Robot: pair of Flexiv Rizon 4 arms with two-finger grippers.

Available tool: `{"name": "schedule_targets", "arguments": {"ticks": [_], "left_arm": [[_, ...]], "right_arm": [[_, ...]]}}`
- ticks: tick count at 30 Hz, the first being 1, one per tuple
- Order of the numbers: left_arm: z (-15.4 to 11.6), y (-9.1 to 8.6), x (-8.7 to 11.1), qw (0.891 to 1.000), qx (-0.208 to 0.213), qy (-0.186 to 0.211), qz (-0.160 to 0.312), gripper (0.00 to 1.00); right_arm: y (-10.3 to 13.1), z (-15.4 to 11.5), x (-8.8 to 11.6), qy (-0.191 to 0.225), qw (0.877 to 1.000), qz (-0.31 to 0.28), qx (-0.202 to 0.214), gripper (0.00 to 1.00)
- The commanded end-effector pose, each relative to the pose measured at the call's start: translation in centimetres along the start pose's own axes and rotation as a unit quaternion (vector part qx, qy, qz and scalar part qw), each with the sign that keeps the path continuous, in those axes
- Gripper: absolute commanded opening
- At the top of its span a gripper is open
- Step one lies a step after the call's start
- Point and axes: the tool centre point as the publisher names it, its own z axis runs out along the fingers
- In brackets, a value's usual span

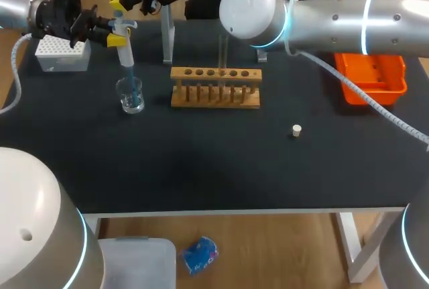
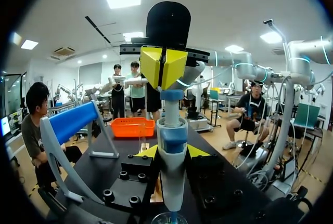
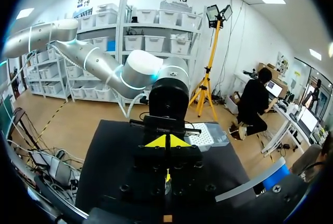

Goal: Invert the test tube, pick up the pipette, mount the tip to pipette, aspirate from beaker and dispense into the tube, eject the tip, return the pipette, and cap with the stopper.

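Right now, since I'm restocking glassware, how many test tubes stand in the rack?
1: the test tube stands upright in the wooden rack, near its middle; no other shows there.

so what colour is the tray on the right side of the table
The tray is orange, clearest in the head view.
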Motion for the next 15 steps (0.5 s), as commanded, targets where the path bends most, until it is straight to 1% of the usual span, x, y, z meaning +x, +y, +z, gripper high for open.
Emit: {"name": "schedule_targets", "arguments": {"ticks": [1, 2, 3, 4, 5, 10, 15], "left_arm": [[-0.2, -0.1, -0.1, 1.0, -0.001, 0.004, 0.0, 0.0], [-0.2, -0.1, -0.1, 1.0, -0.001, 0.004, 0.0, 0.0], [-0.2, -0.1, -0.1, 1.0, -0.001, 0.004, 0.0, 0.0], [-0.2, -0.1, -0.1, 1.0, -0.001, 0.004, 0.0, 0.0], [-0.2, -0.1, -0.1, 1.0, -0.001, 0.004, 0.0, 0.0], [-0.2, -0.1, -0.1, 1.0, -0.001, 0.004, 0.0, 0.0], [-0.2, -0.1, -0.1, 1.0, -0.001, 0.004, 0.0, 0.0]], "right_arm": [[0.4, -0.6, 0.2, 0.001, 1.0, -0.003, 0.0, 0.0], [0.5, -0.7, 0.2, 0.0, 1.0, -0.003, 0.0, 0.0], [0.6, -0.9, 0.2, 0.0, 1.0, -0.004, -0.001, 0.09], [0.6, -1.1, 0.2, -0.003, 1.0, -0.004, -0.002, 0.36], [0.7, -1.2, 0.2, -0.004, 1.0, -0.005, -0.003, 1.0], [0.9, -2.4, 0.1, -0.009, 1.0, -0.003, -0.009, 1.0], [0.9, -4.5, 0.1, -0.013, 1.0, -0.003, -0.017, 1.0]]}}
